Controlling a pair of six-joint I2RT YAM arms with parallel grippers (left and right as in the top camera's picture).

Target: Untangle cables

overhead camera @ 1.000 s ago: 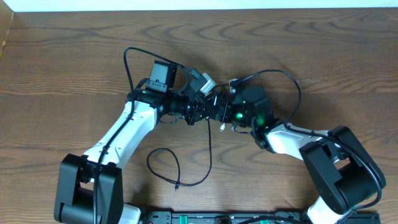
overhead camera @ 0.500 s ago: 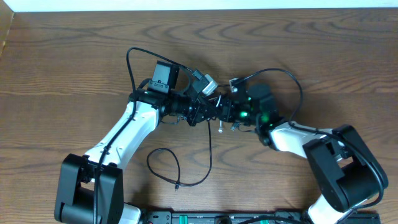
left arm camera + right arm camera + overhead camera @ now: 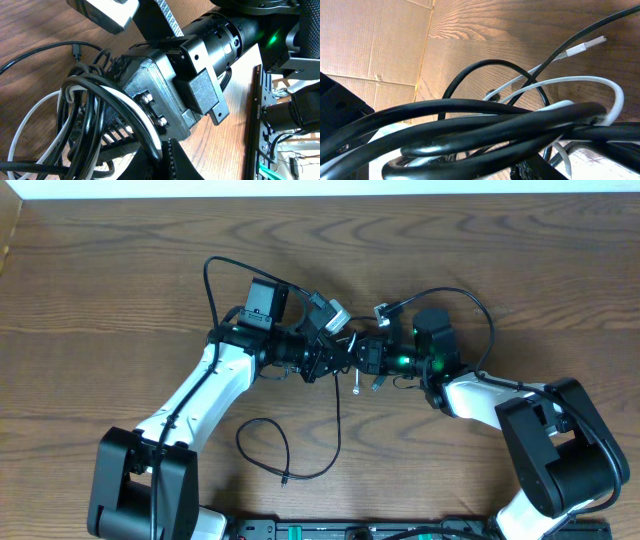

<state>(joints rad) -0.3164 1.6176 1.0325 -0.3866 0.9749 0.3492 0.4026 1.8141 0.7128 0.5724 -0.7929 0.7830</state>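
Note:
The cables (image 3: 345,362) form a black and white tangle held off the table between my two grippers at the middle. My left gripper (image 3: 328,362) is shut on the bundle; black and white strands (image 3: 95,115) are pinched at its jaws (image 3: 165,161). My right gripper (image 3: 366,358) faces it from the right, up against the same knot. In the right wrist view thick black cables (image 3: 495,125) lie across the jaws and hide them. A white plug (image 3: 582,47) sticks out above the wood. One black cable (image 3: 338,425) hangs down into a loop (image 3: 265,445) on the table.
The two arms meet nose to nose at mid-table, wrists almost touching. Thicker black arm wires (image 3: 210,280) (image 3: 480,315) arc above the left wrist and the right wrist. A cardboard wall (image 3: 8,230) stands at the far left. The table's far edge (image 3: 320,194) runs along the top.
My right wrist has turned and shifted a little to the right, but its fingers have hardly moved. The left arm and the floor loop have stayed put.

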